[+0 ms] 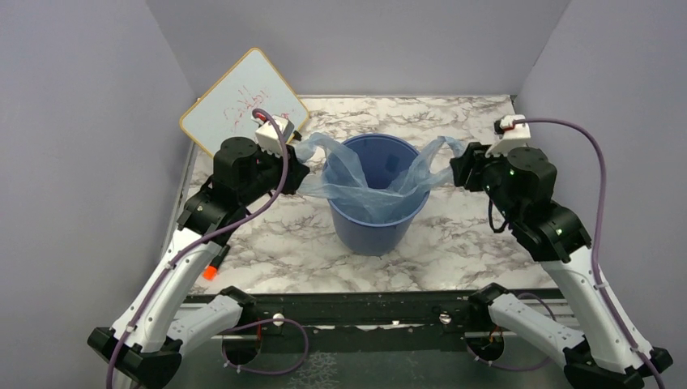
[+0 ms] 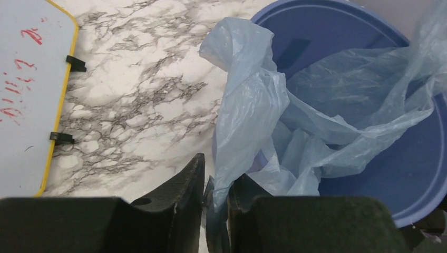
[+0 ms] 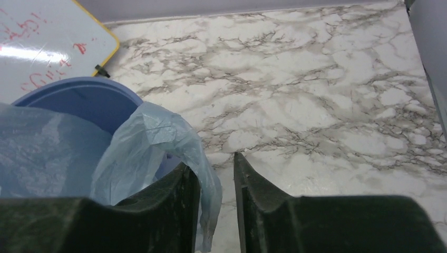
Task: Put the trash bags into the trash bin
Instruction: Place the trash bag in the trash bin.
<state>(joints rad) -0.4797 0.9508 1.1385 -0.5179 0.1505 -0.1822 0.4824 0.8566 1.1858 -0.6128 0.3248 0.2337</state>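
Observation:
The trash bin (image 1: 377, 227), a round blue bucket, stands mid-table. The trash bag (image 1: 373, 182), thin light-blue plastic, sags into its mouth with one end trailing over each side of the rim. My left gripper (image 1: 300, 158) is at the bin's left. In the left wrist view its jaws (image 2: 219, 168) stand slightly open; the bag (image 2: 248, 105) still runs between them, against the right finger. My right gripper (image 1: 458, 166) is at the bin's right, open (image 3: 211, 162), and the bag's end (image 3: 147, 137) hangs loose along its left finger.
A white board with red writing (image 1: 243, 101) and a yellow edge leans at the back left, close behind my left gripper. A small orange object (image 1: 211, 273) lies by the left arm near the table's front edge. Grey walls close in on both sides.

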